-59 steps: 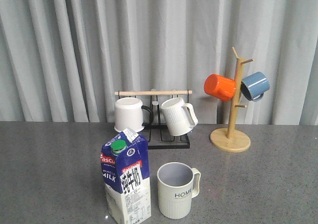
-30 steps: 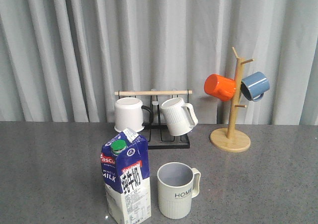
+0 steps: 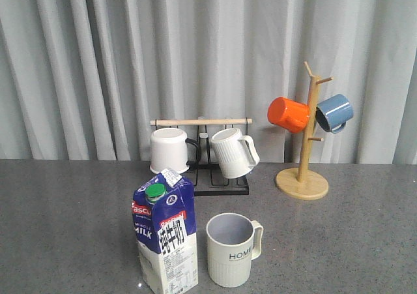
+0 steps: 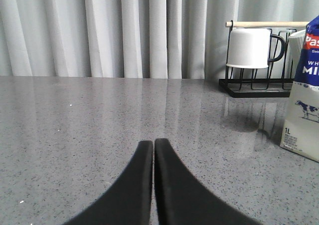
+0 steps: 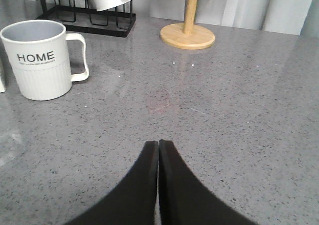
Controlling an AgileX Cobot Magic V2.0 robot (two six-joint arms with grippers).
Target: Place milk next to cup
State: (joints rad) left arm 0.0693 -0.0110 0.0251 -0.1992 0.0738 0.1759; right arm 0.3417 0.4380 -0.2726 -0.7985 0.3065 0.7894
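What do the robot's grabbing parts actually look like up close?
Only the fingertips show, in the wrist views. The left gripper and the right gripper look alike: each has two smooth, matte black fingers, broad at the base and curving inward to narrow tips. No cables, markings or arm sections are visible.

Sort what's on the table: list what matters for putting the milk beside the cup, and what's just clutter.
Belongs to the job:
- milk carton
- HOME mug

Just lying about:
- plain white mug and white ribbed mug on the black rack
- orange mug and blue mug on the wooden mug tree
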